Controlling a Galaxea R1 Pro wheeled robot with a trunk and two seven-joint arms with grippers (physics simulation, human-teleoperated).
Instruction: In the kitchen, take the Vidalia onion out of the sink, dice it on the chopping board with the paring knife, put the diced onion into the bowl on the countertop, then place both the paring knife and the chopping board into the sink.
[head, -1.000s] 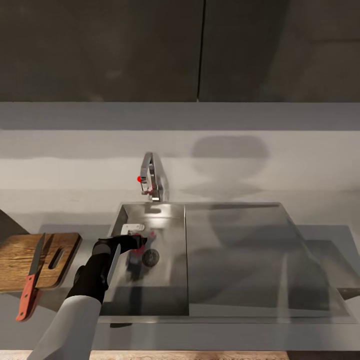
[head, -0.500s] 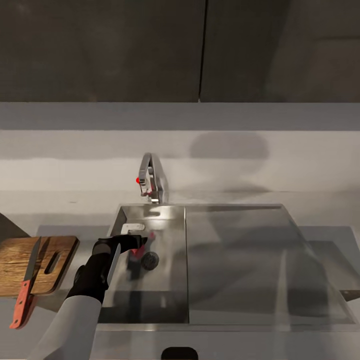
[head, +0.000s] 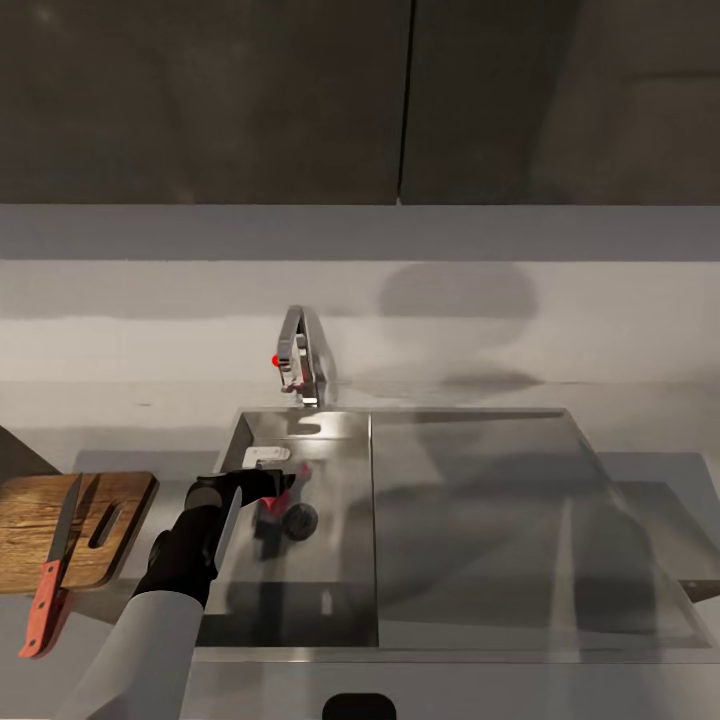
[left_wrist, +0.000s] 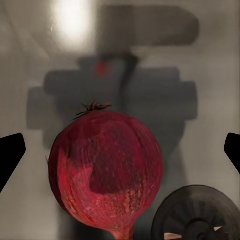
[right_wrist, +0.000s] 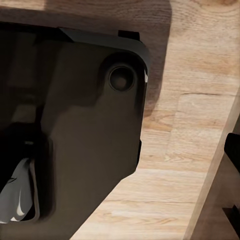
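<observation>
A dark red onion lies on the floor of the steel sink, beside the round drain. My left gripper hangs open over the onion, with one fingertip on each side of it and not touching. The brown chopping board rests on the countertop left of the sink. The red-handled paring knife lies across the board, its handle past the near edge. One fingertip of my right gripper shows at the frame edge, open, over wooden floor. The bowl is out of view.
A chrome faucet with a red dot stands behind the basin. The flat steel drainboard stretches to the right of it. Dark wall cabinets hang above the counter. My own dark base sits close to the right gripper.
The head camera shifted slightly, so the board and knife sit further left in the picture. The left gripper has stayed open over the onion.
</observation>
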